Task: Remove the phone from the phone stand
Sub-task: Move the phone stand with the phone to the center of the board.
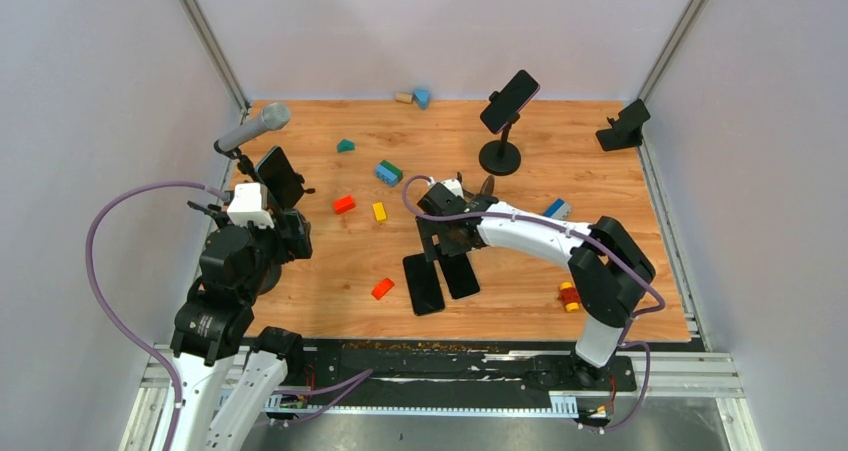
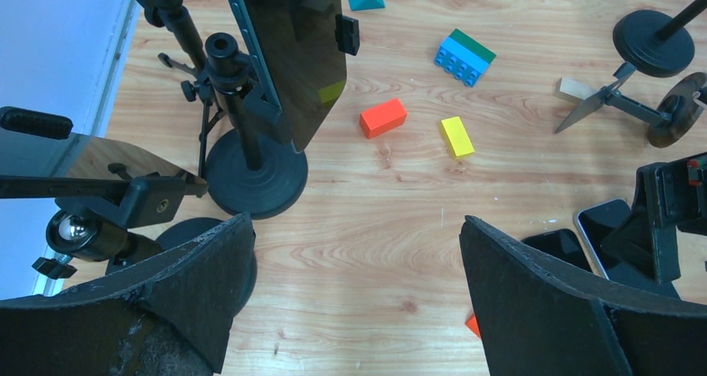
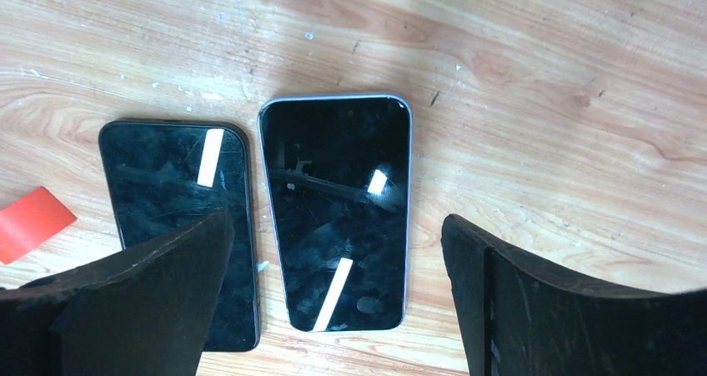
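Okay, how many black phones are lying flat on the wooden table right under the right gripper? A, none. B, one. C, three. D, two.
D: the right wrist view shows a dark-edged black phone and a silver-edged black phone lying flat side by side on the wooden table below the open right gripper.

Microphone (image 1: 256,126), red block (image 1: 343,204), yellow block (image 1: 379,211)

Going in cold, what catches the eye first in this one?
Two dark phones lie flat side by side under the open right gripper. Toward the back another phone sits tilted on a black stand; a fourth phone is mounted near the left arm, beside a microphone.
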Available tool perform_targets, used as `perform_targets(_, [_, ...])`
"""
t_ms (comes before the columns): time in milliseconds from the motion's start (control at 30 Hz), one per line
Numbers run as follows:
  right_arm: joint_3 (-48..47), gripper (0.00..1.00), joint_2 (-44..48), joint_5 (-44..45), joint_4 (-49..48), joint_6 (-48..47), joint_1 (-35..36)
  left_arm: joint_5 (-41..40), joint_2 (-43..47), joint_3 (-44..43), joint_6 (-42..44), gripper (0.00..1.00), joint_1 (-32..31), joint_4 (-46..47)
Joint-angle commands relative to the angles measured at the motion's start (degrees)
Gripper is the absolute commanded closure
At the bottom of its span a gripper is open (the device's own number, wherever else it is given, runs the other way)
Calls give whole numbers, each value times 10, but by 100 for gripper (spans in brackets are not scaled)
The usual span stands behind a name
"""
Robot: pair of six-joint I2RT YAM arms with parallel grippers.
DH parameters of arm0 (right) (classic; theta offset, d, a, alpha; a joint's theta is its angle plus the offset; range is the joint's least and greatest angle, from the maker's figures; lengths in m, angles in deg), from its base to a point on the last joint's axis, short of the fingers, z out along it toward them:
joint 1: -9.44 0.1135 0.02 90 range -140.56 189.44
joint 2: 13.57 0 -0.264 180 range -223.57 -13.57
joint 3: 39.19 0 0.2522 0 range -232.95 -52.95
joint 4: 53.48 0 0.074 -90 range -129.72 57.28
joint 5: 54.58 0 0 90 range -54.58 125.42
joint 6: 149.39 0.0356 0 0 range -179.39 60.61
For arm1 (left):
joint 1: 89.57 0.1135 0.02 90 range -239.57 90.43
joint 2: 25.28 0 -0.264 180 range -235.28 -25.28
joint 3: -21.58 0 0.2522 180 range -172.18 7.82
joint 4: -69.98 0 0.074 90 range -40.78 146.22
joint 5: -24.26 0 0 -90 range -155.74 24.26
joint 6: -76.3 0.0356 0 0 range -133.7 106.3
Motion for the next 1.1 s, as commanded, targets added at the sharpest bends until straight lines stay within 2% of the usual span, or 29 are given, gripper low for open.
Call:
perform_targets(0, [-41, 4, 13, 2, -20, -36, 3, 2, 0, -1, 6, 0, 5, 14])
perform_targets(200, [-145, 3, -40, 37, -12, -103, -2, 3, 0, -1, 6, 0, 5, 15])
perform_targets(500, [-247, 3, -145, -32, -7, -141, -60, 2, 0, -1, 6, 0, 5, 15])
perform_targets(667, [-249, 3, -178, -33, -4, -162, -99, 2, 0, -1, 6, 0, 5, 14])
perform_targets(733, [-237, 3, -182, -7, -1, -161, -117, 1, 1, -1, 6, 0, 5, 14])
perform_targets(967, [-168, 3, -138, 70, -2, -149, -174, 1, 2, 0, 6, 0, 5, 16])
perform_targets(1067, [-152, 3, -112, 65, -5, -144, -184, 1, 1, 0, 6, 0, 5, 15])
